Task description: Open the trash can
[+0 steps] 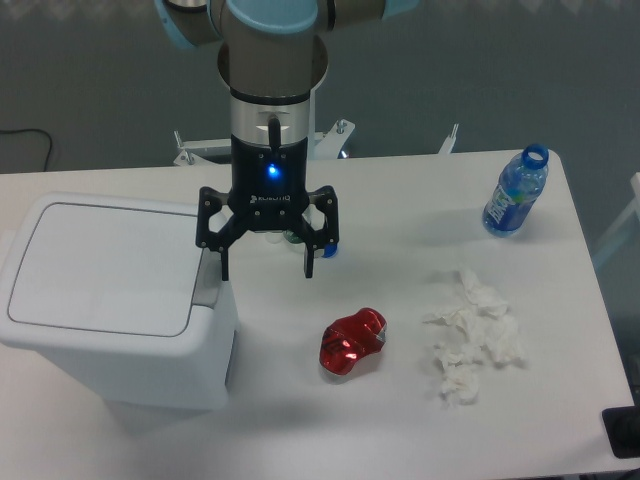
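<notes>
1. Tool (pixel 266 271) hangs spread wide and grasps nothing; one fingertip points down at the trash can's right edge, the other hangs over bare counter (pixel 400 420).
2. The trash can (pixel 110 300) stands at about 9 o'clock on the counter, lid flat and shut, with its grey push-button tab (pixel 207 288) on the right rim just under the nearer fingertip.
3. Judged from this, the step in hand is the approach: the tool is lining up over the tab, and no press is made yet.
4. The next move calls for a small shift toward 9 o'clock so a finger sits squarely over the tab, then a straight push down firm enough to trip the latch. Narrowing the fingers first would probably give a stiffer contact.
5. Away from the work, a crushed red can (pixel 350 342) lies at about 6 o'clock, crumpled white tissue (pixel 474 345) at 4 o'clock, and a blue bottle (pixel 515 192) at 2 o'clock; a small clear bottle behind the tool is mostly hidden.
</notes>
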Controlling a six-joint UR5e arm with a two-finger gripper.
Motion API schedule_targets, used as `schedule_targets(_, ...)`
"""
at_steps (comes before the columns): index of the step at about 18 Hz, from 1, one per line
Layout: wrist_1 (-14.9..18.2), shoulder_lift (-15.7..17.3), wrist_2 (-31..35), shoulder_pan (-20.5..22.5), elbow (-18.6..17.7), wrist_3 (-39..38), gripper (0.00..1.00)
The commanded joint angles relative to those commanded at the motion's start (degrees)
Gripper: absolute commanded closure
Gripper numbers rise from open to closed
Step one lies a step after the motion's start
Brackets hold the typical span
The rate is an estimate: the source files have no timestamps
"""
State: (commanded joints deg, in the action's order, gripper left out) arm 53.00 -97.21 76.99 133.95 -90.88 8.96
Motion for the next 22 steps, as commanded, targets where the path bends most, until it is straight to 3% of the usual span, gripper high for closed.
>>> schedule_targets(22,-0.09,-0.26,0.0,-0.18,-0.88,0.09,0.0)
